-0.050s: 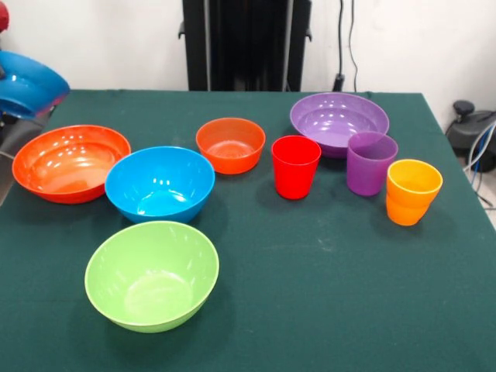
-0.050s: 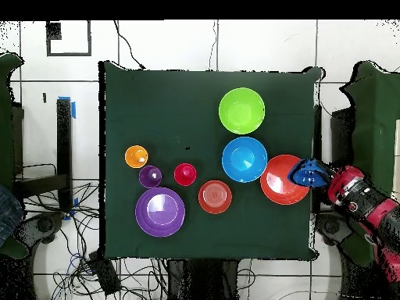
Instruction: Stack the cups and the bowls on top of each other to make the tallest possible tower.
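Note:
On the green cloth stand the lime green bowl (image 1: 151, 275) (image 2: 241, 110), light blue bowl (image 1: 159, 184) (image 2: 244, 159), wide orange-red bowl (image 1: 70, 163) (image 2: 280, 183), small orange bowl (image 1: 230, 145) (image 2: 215, 197) and wide purple bowl (image 1: 339, 122) (image 2: 160, 212). Beside the purple bowl are the red cup (image 1: 295, 167) (image 2: 185, 174), purple cup (image 1: 371, 163) (image 2: 150, 176) and orange cup (image 1: 413, 191) (image 2: 137, 156). No tower is in view; each piece stands alone. My gripper (image 2: 316, 176) holds the dark blue bowl (image 1: 27, 84) (image 2: 307, 173), tilted, in the air at the table's edge by the orange-red bowl.
The table (image 1: 325, 294) (image 2: 156, 101) has bare cloth along its side away from the robot. Cables and a black device (image 1: 473, 128) lie off one side. My red arm (image 2: 363, 203) reaches in from beyond the table's edge.

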`<action>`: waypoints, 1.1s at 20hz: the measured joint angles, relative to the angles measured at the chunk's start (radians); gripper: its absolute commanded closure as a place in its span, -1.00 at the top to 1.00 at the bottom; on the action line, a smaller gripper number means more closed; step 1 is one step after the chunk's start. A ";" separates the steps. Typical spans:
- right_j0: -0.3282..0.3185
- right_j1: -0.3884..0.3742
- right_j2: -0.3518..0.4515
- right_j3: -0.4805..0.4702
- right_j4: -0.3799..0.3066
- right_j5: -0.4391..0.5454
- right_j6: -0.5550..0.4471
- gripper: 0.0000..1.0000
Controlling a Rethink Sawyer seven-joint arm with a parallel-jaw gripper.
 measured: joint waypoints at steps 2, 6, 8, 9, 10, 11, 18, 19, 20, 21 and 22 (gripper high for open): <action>0.016 0.004 0.000 -0.017 0.008 0.000 0.000 -1.00; 0.052 0.013 -0.003 -0.060 0.020 0.000 0.000 -1.00; 0.073 0.018 -0.004 -0.085 0.026 0.000 0.000 -1.00; 0.087 0.024 -0.004 -0.105 0.030 0.000 0.000 -1.00; 0.093 0.027 -0.004 -0.114 0.032 0.000 0.000 -1.00; 0.101 0.031 -0.005 -0.126 0.034 0.000 0.000 -1.00; 0.212 0.086 -0.033 -0.315 0.081 0.022 0.000 -1.00; 0.227 0.093 -0.037 -0.343 0.088 0.030 0.000 -1.00; 0.242 0.100 -0.042 -0.370 0.094 0.039 0.000 -1.00; 0.254 0.105 -0.046 -0.392 0.099 0.047 0.000 -1.00; 0.275 0.115 -0.055 -0.432 0.104 0.065 0.000 -1.00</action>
